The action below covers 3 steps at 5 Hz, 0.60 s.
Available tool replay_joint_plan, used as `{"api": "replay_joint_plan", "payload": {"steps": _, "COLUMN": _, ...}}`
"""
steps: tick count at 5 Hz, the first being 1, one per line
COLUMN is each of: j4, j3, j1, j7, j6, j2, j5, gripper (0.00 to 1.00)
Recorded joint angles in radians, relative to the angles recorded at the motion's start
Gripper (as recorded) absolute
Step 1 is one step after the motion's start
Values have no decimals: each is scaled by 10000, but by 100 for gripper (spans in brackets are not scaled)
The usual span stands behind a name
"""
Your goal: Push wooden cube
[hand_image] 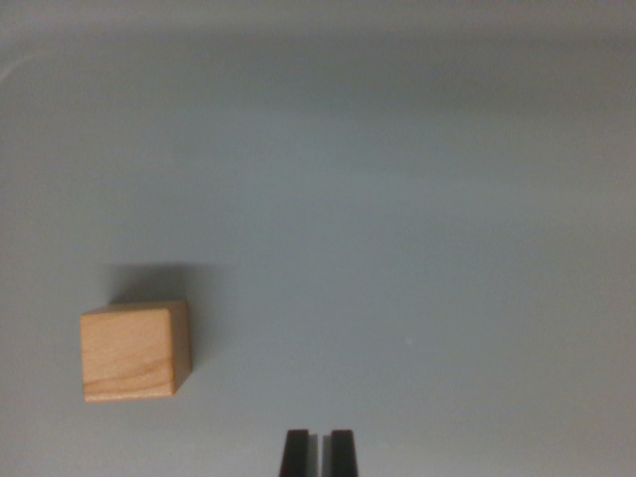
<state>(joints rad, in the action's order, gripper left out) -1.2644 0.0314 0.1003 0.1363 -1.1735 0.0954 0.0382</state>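
Wrist view: hand [319, 452], fingertips nearly together, is sitting at six o'clock; wooden cube [134, 352] is lying at eight o'clock on open bench [417, 219].

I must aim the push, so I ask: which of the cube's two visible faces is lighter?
The wide face of the wooden cube is lighter; the narrow strip toward the wrist view's right is shaded.
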Motion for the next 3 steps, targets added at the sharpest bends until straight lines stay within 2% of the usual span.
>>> {"api": "replay_joint_plan", "payload": {"steps": 1, "j4": 396, "j3": 88, "j1": 91, "j7": 116, "j6": 464, "j2": 129, "j5": 1, "gripper": 0}}
{"api": "replay_joint_plan", "payload": {"steps": 2, "j4": 396, "j3": 88, "j1": 91, "j7": 116, "j6": 464, "j2": 129, "j5": 1, "gripper": 0}}
{"api": "replay_joint_plan", "payload": {"steps": 3, "j4": 781, "j3": 173, "j1": 180, "j7": 229, "j6": 915, "j2": 255, "j5": 1, "gripper": 0}}
